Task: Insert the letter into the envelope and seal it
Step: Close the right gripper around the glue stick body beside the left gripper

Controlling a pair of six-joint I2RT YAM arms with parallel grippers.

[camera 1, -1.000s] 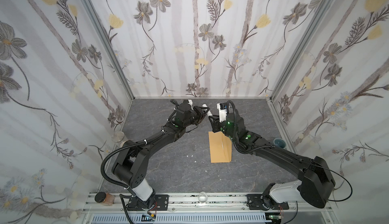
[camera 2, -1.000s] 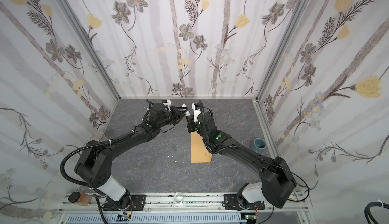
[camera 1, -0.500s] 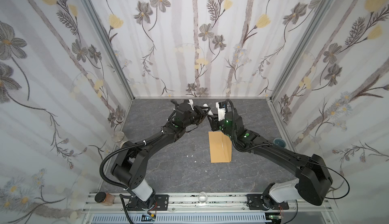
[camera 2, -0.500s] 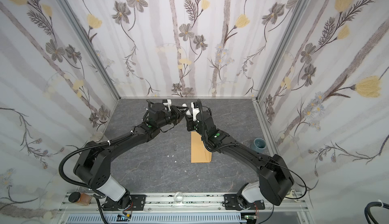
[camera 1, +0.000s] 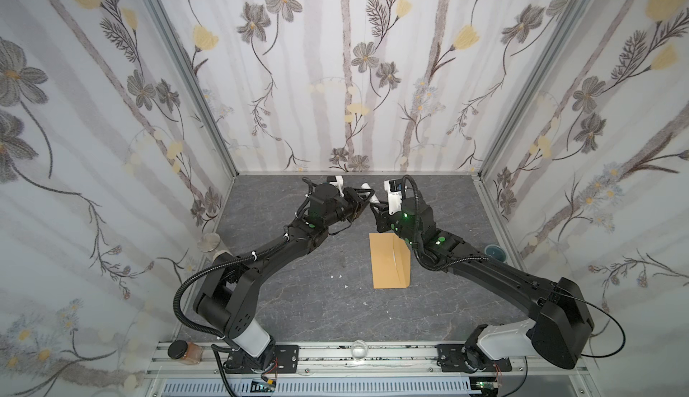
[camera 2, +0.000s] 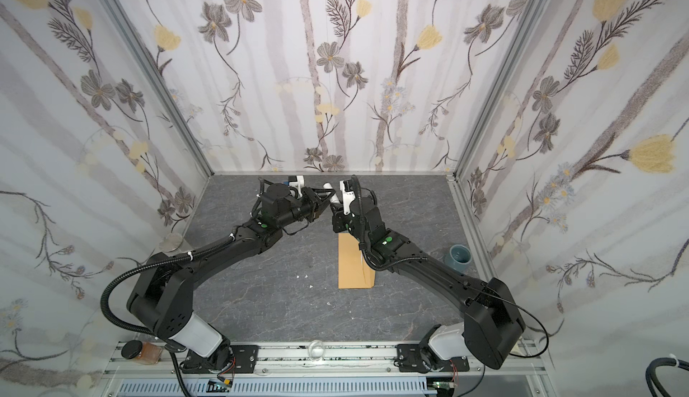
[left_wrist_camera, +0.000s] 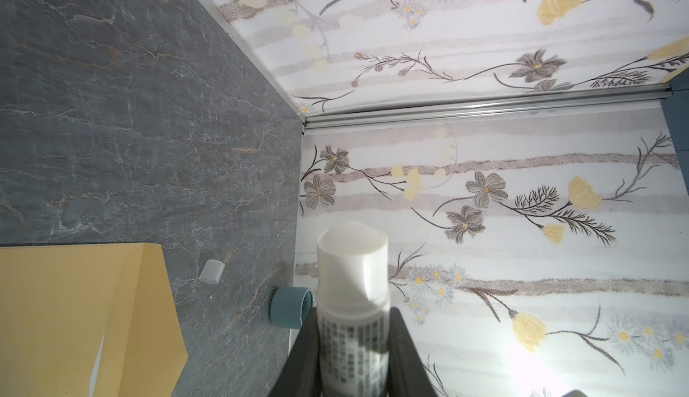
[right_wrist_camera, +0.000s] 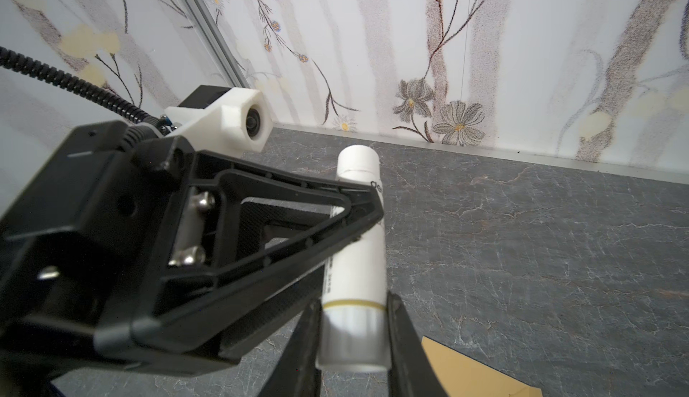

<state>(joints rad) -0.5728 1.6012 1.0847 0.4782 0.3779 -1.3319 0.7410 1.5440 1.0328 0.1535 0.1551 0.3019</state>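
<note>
At the near edge an aluminium rail [camera 1: 328, 356] carries both arm bases. A black-lidded amber jar [camera 1: 185, 350] lies at its left end. Beyond it spreads the dark grey, stone-patterned desk [camera 1: 317, 313].

The envelope [camera 1: 387, 264], tan kraft paper, lies flat on the desk right of centre, with its long side running away from the rail. In both top views its far end passes under the right arm, so the flap cannot be made out there. A few white flecks [camera 1: 337, 275] dot the desk just left of it. Farther right, by the side wall, stands a teal cup [camera 2: 460, 259]. The left wrist view shows a small white cap [left_wrist_camera: 211, 271] lying on its side on the desk, between the envelope and that cup.

Past the envelope's far end the two claws meet above the desk. The left claw [left_wrist_camera: 352, 317] is clamped on a white glue stick [left_wrist_camera: 352, 264], gripping its printed barrel. The uncapped glue tip pokes out beyond the fingers [left_wrist_camera: 304, 354]. The right claw [right_wrist_camera: 352, 303] is drawn narrow on the same stick's bottom end, with a finger [right_wrist_camera: 402, 339] against each side of the base, just below a gold ring. The stick hangs tilted, clear of the desk.

Behind them rises the flowered back wall [camera 1: 354, 78].
</note>
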